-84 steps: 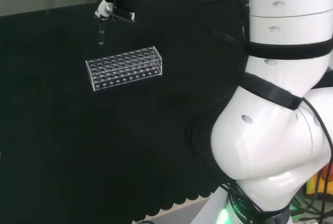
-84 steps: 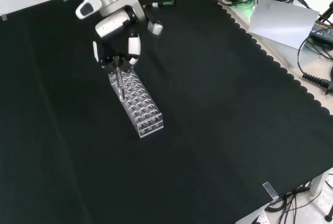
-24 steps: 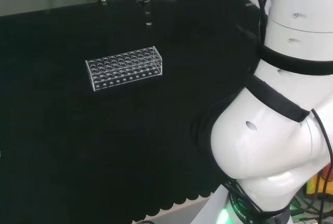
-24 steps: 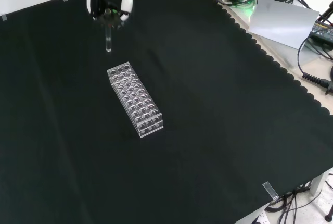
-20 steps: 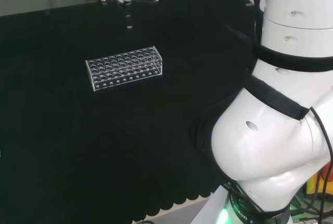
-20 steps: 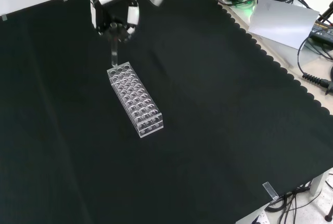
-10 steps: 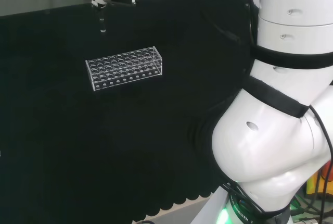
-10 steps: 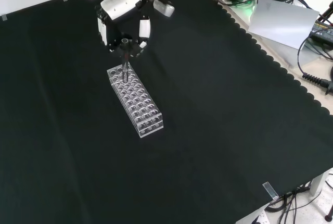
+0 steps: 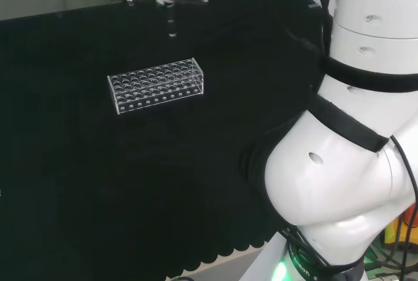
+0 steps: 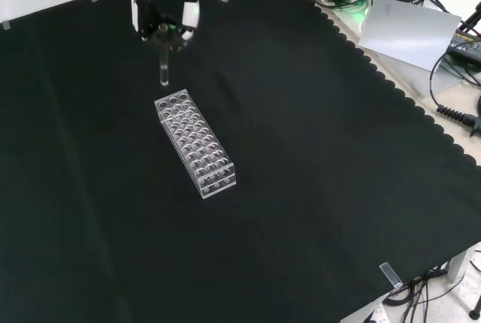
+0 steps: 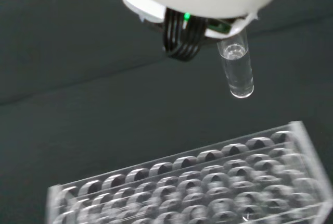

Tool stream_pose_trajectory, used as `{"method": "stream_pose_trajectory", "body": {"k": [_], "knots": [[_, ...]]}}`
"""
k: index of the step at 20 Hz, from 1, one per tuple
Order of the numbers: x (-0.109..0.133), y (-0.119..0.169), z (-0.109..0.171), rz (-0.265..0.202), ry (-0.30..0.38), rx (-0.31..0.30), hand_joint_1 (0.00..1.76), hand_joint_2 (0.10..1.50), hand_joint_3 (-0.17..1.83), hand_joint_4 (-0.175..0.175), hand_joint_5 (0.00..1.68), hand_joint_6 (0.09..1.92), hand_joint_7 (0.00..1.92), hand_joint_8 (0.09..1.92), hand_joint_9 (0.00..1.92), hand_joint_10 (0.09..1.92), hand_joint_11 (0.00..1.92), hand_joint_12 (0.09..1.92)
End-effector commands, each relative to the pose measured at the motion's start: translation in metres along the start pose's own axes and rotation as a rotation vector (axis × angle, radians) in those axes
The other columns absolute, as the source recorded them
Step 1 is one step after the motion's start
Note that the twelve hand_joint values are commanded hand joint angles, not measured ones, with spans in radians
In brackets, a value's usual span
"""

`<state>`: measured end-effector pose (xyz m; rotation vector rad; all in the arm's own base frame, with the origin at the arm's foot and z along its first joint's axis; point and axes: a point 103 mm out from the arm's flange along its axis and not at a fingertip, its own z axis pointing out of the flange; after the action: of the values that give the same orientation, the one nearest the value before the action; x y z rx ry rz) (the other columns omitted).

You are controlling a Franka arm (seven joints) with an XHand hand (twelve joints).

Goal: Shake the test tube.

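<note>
Tabletop [image 10: 316, 158]: black cloth, clear test tube rack [image 10: 195, 143] on it.
Robot hand [image 10: 165, 9]: pinches test tube [image 10: 163, 70] upright above rack's end, free to shake.

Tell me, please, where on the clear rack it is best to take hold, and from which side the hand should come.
Judging by its shape, grip the rack across its two long walls near the middle, coming from above. It is long, narrow and lies flat on the cloth, so its short width suits a grasp. The hand holds the test tube now, so it would first need freeing.
</note>
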<state>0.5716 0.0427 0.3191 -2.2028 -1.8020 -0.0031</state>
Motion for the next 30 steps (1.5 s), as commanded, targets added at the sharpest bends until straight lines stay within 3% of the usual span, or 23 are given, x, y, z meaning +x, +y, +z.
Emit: {"method": "stream_pose_trajectory", "body": {"k": [1, 5, 9, 12, 23, 27, 30], "knots": [[-0.086, -0.001, -0.017, 0.194, -0.019, -0.036, 1.32, 0.57, 0.79, -0.175, 1.28, 0.67, 1.34, 0.68, 1.58, 0.69, 1.09, 1.03], [-0.114, -0.002, -0.026, 0.244, -0.01, -0.049, 1.32, 0.57, 0.79, -0.175, 1.28, 0.67, 1.34, 0.68, 1.58, 0.69, 1.09, 1.03], [-0.102, 0.0, -0.025, 0.216, -0.007, -0.045, 1.32, 0.57, 0.79, -0.175, 1.28, 0.67, 1.34, 0.68, 1.58, 0.69, 1.09, 1.03], [-0.073, 0.003, -0.018, 0.163, 0.0, -0.029, 1.32, 0.57, 0.79, -0.175, 1.28, 0.67, 1.34, 0.68, 1.58, 0.69, 1.09, 1.03], [0.076, 0.002, 0.023, -0.109, 0.029, 0.052, 1.32, 0.57, 0.79, -0.175, 1.28, 0.67, 1.34, 0.68, 1.58, 0.69, 1.09, 1.02], [0.104, -0.002, 0.027, -0.159, 0.048, 0.065, 1.32, 0.57, 0.79, -0.175, 1.28, 0.67, 1.34, 0.68, 1.58, 0.69, 1.09, 1.02], [0.107, -0.003, 0.026, -0.171, 0.05, 0.064, 1.32, 0.57, 0.79, -0.175, 1.28, 0.67, 1.34, 0.68, 1.58, 0.69, 1.09, 1.02]]}}
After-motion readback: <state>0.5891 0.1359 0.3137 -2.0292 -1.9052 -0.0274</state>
